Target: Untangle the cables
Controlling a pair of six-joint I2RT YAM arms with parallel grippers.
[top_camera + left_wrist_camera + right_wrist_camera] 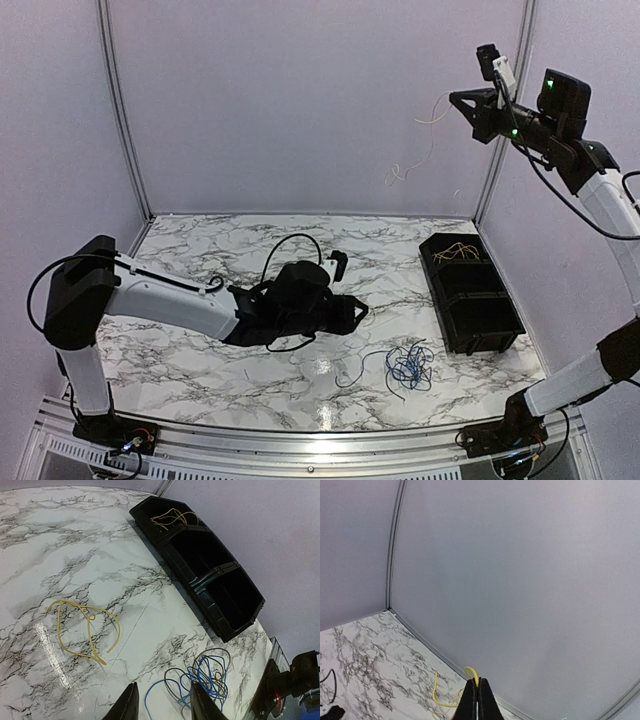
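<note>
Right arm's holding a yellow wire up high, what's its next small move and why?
Probably lower it toward the far compartment of the black bin. The right gripper is shut on the yellow wire, which hangs free of the blue tangle, and that compartment already holds yellow wires.

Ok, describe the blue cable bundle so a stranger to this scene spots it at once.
On the marble table, find the black tray at the right. Just off its near end, toward the arm bases, lies the blue bundle. It is the only blue tangle, laced with dark strands; the other loose cable is yellow.
</note>
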